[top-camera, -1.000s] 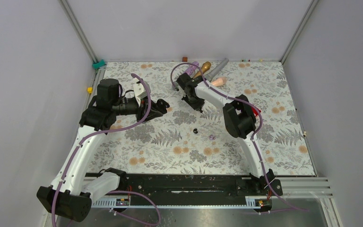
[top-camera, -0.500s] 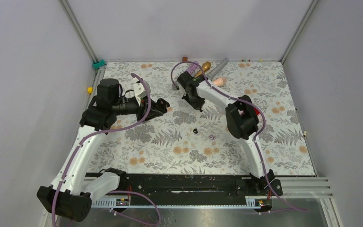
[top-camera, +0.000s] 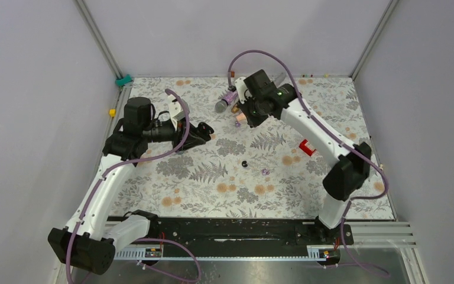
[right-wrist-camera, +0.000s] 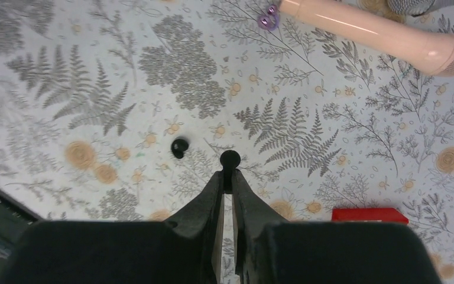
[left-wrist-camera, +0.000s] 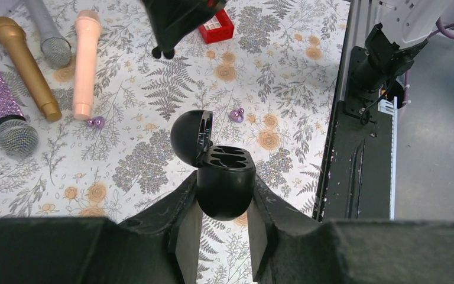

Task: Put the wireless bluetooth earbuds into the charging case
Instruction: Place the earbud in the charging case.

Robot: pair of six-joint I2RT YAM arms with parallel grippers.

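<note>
My left gripper point(left-wrist-camera: 223, 228) is shut on the open black charging case point(left-wrist-camera: 224, 180), lid point(left-wrist-camera: 190, 137) tipped back, both slots empty; it shows in the top view point(top-camera: 204, 131) too. My right gripper point(right-wrist-camera: 229, 177) is shut on a black earbud point(right-wrist-camera: 230, 158), held above the mat; its fingertips point(left-wrist-camera: 164, 52) hang beyond the case. In the top view the right gripper point(top-camera: 245, 115) is right of the case. A second black earbud point(right-wrist-camera: 180, 147) lies on the mat point(top-camera: 245, 164). One purple earbud point(left-wrist-camera: 236, 114) lies mid-mat point(top-camera: 265, 171); another point(right-wrist-camera: 267, 21) lies by the pink microphone.
Several microphones lie at the back: pink point(left-wrist-camera: 86, 59), gold point(left-wrist-camera: 26, 65), grey point(left-wrist-camera: 47, 32) and purple glitter point(left-wrist-camera: 3, 100). A red box point(top-camera: 307, 147) sits on the floral mat right of centre. Black rails point(left-wrist-camera: 360, 154) run along the near edge.
The right arm has stretched out, its elbow swinging to the right and its wrist rising toward the back, uncovering the red box. The left arm with the case has barely moved.
</note>
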